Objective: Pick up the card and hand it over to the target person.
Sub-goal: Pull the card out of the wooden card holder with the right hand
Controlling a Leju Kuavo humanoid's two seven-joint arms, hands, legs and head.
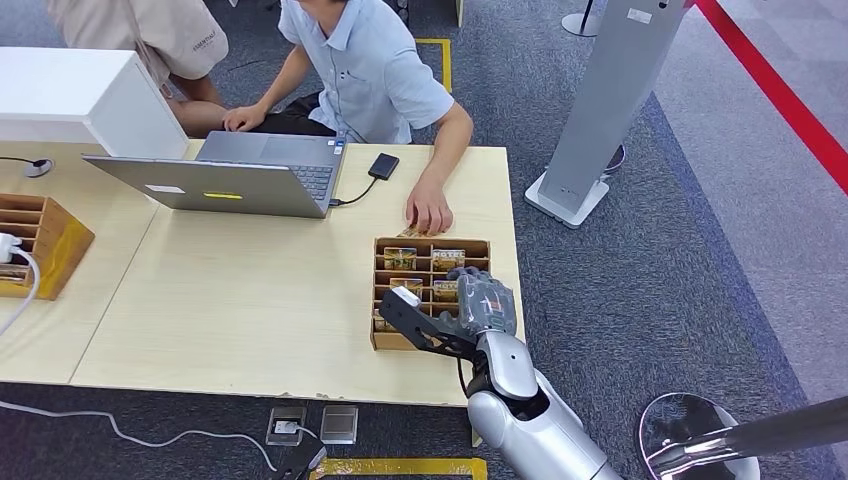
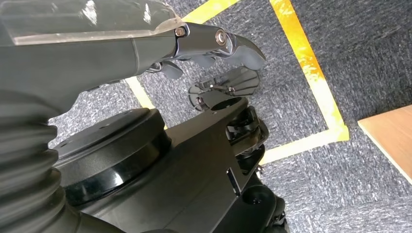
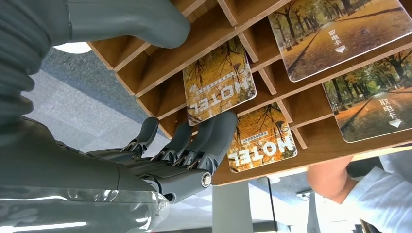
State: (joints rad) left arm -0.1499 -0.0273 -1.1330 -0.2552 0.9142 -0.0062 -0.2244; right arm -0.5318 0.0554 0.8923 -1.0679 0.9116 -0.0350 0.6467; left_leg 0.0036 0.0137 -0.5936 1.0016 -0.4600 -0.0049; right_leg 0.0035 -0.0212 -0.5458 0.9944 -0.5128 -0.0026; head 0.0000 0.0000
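The right arm (image 1: 520,400) is silver and glossy, rounded in segments, with a black joint between forearm and wrist. A flat black bracket (image 1: 425,325) juts out beside the fingers, tipped with a small white piece. The right hand (image 1: 485,300) is dull grey, its fingers (image 3: 214,136) darker with silver pivot screws just behind them. The left hand (image 2: 214,46) shows dark fingers, screw heads, a grey ribbed cover and what may be a clear plastic plate behind them.

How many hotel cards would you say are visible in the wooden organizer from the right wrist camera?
4: two HOTEL-side cards by the right hand's fingertips, and two arrow-printed cards in neighbouring compartments. Others may lie hidden behind the hand.
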